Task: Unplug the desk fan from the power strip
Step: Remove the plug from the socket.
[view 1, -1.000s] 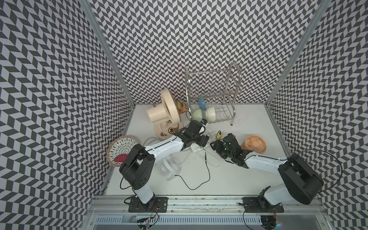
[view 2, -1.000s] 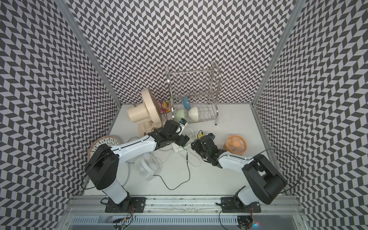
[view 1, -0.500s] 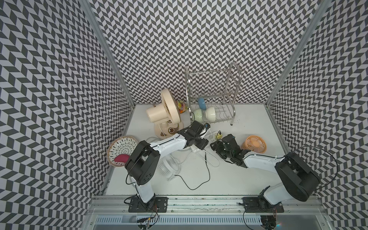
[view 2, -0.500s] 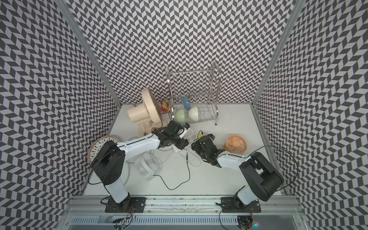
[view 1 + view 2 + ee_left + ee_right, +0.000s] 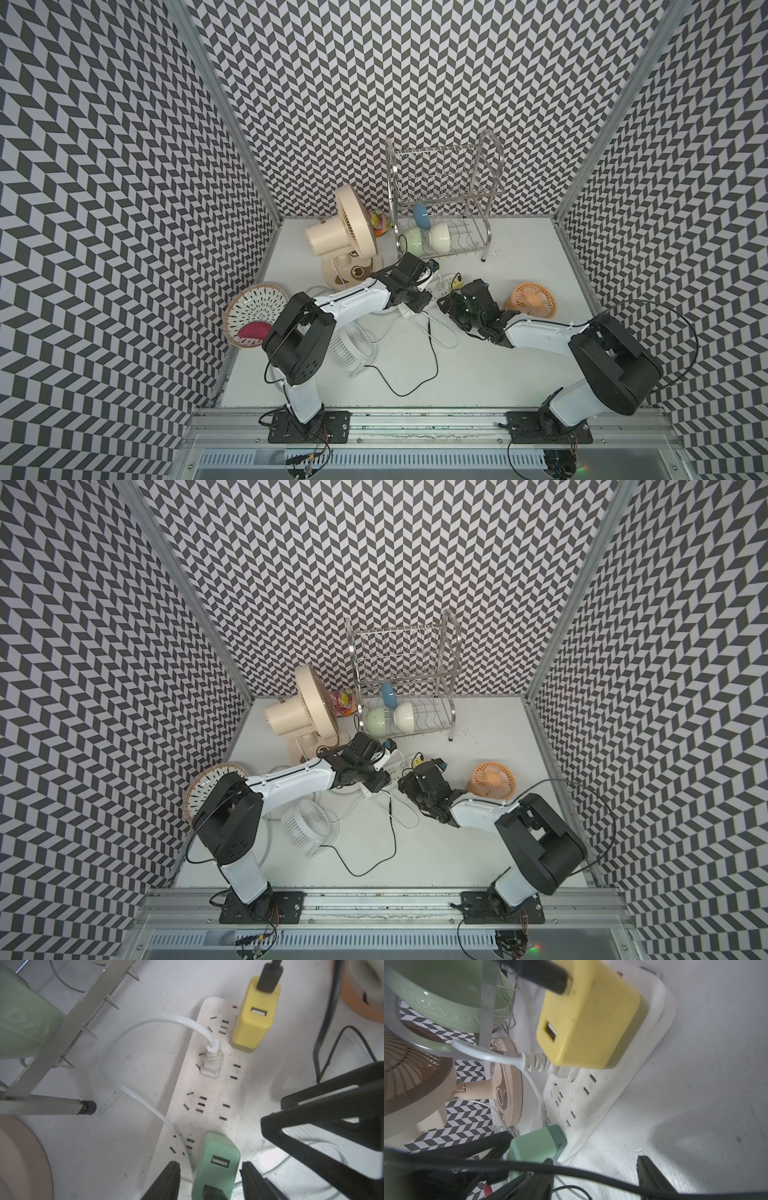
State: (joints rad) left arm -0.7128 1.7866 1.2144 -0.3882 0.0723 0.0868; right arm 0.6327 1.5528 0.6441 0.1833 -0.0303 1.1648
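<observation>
Nothing is unplugged yet, as I read it: the power strip lies flat on the table with the yellow adapter, the white plug and the green adapter all seated in it. My left pincer straddles the green adapter, jaws apart, with a sliver of gap on one side. The right pincer hangs just beside the strip, jaws apart and empty. Gripping the plug and pulling it free remain.
</observation>
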